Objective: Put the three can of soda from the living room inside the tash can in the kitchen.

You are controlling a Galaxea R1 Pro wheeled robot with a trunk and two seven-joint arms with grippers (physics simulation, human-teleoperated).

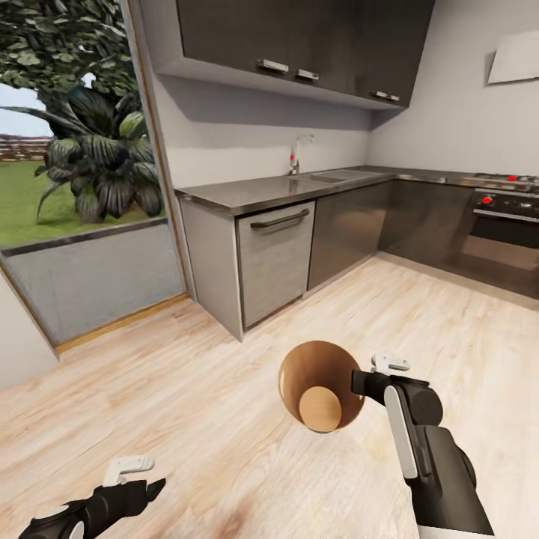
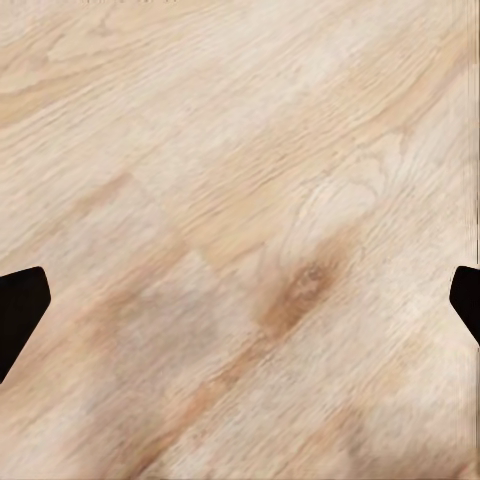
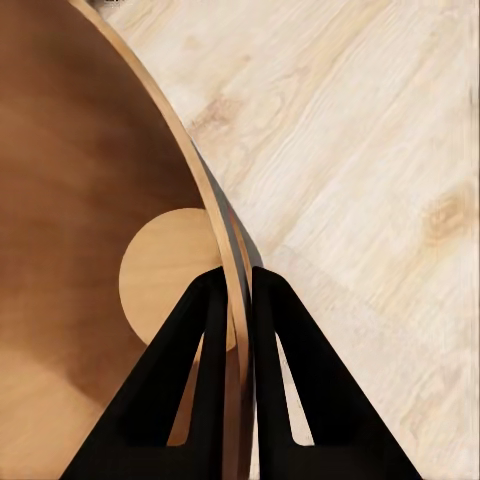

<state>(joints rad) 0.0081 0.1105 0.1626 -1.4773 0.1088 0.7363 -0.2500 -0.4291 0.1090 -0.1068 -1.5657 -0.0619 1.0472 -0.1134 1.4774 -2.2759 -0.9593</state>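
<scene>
Tash can (image 1: 318,374) hangs above the pale wood floor (image 1: 224,389) of the kitchen, tilted so that its open mouth faces the head camera; its light tan inside and round bottom disc show, and nothing can be seen lying in it. The right pincer (image 1: 368,383) is clamped on the can's rim at the side nearest the right arm. In the right wrist view the two black fingers (image 3: 195,390) stand close together with the thin rim (image 3: 236,300) pinched between them, one finger inside the wooden wall and the other outside over the floor.

The left pincer (image 1: 138,479) is low at the near left of the head view, well apart from the tash can, over bare floor. In the left wrist view its two dark fingertips (image 2: 20,310) sit at opposite edges of the picture, spread wide, with only wood planks (image 2: 240,240) between them and nothing held.

Behind the can, a grey countertop (image 1: 254,193) runs along the far wall, carrying a sink (image 1: 337,177) and a tap (image 1: 296,159) near its middle. Grey cabinets (image 1: 344,232) stand under it, with a lighter front bearing a dark handle (image 1: 278,219) at the left end. A dark wall cabinet (image 1: 299,45) hangs above. An oven with red knobs (image 1: 498,224) stands at the right edge. A glass door (image 1: 82,187) at the left looks onto a lawn and a leafy plant (image 1: 105,165).
</scene>
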